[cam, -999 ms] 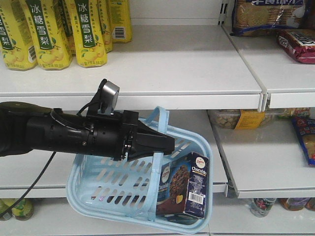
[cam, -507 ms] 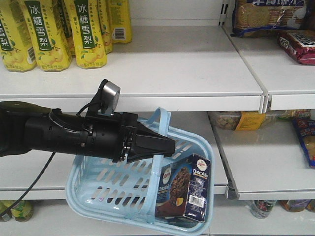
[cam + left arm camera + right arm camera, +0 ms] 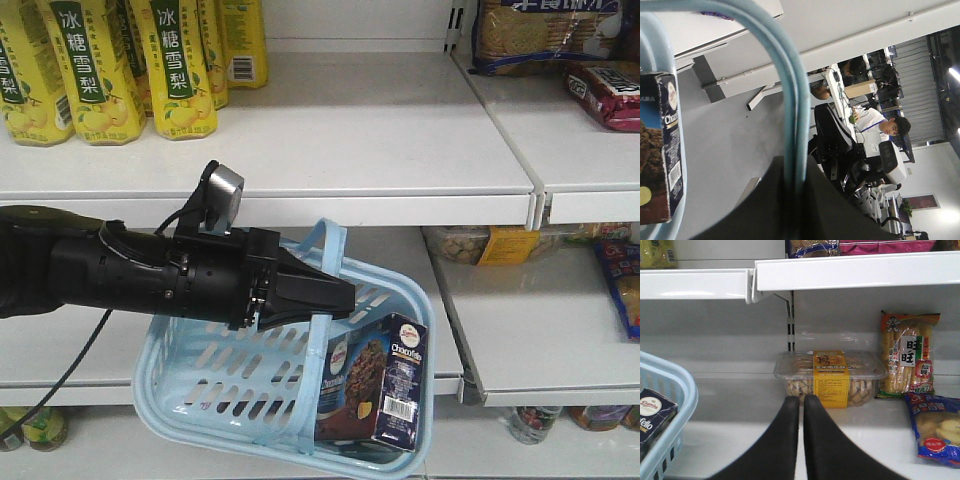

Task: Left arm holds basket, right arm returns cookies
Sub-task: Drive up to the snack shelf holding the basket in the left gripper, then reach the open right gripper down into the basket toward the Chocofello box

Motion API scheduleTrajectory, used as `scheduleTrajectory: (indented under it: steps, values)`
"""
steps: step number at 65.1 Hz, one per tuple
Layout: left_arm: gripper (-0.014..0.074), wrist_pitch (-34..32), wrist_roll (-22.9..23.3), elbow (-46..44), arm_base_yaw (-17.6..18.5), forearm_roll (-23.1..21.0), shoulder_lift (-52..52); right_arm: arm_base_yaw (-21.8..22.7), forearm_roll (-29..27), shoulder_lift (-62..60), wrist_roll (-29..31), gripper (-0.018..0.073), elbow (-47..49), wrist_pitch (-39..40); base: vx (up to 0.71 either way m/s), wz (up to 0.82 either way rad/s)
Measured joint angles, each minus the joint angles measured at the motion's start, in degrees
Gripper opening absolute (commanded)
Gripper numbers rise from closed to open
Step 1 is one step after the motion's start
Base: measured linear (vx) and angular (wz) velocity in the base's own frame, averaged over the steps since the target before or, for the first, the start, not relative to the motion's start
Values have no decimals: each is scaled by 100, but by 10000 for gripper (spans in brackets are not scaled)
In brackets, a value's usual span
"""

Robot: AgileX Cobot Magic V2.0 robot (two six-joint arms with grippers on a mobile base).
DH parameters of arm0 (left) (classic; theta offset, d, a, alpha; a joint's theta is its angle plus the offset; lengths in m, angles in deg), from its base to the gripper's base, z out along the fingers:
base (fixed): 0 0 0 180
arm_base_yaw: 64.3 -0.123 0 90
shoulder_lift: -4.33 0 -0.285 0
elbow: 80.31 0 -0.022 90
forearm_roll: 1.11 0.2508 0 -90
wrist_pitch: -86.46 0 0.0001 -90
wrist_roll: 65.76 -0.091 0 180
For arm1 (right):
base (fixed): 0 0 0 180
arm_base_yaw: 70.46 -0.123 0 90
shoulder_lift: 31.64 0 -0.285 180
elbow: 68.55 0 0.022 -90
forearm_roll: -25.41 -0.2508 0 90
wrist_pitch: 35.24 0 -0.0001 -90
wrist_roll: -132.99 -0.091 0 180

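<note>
**Blue basket held, carton waiting inside**

Plastic basket (image 3: 215,375), pale blue with slotted sides, hung tilted in front of the shelving. The left gripper (image 3: 330,293) was clamped on its hoop handle (image 3: 326,238); the wrist view showed the hoop running straight into the dark jaws.

Cookie carton (image 3: 385,385) stood in the basket's right-hand corner. Its long axis was near upright and leaned a little, with the barcode side facing out and the top below the rim.

Right gripper (image 3: 801,400) had its fingers together and held nothing. It pointed at the lower white shelf (image 3: 735,442), toward a clear tub (image 3: 830,372) of snacks. From it the carton lay off to the left and lower down — only a corner showed at the edge of that view. The left arm was nearer the carton but occupied, so I judged the right gripper must swing left, open, and come down over the top.

Surfaces were smooth white shelf boards; yellow bottles (image 3: 180,60) stood on the upper left one, with bare board to their right. Behind, an open workroom with a seated person (image 3: 890,129).
</note>
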Motion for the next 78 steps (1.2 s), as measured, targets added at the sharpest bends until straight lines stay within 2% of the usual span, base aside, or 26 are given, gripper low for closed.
scheduleTrajectory:
  steps: [31, 43, 59, 66, 78]
  values:
    - [-6, 0, 0, 0, 0, 0, 0, 0, 0, 0, 0, -11, 0, 11, 0, 0]
    - [-6, 5, 0, 0, 0, 0, 0, 0, 0, 0, -5, -11, 0, 353, 0, 0]
    - [-6, 5, 0, 0, 0, 0, 0, 0, -197, 25, -322, -11, 24, 482, 0, 0]
    - [-6, 5, 0, 0, 0, 0, 0, 0, -208, 394, -328, -11, 300, 454, 0, 0]
    - [-6, 5, 0, 0, 0, 0, 0, 0, -203, 1428, -328, -11, 1358, 41, 0, 0]
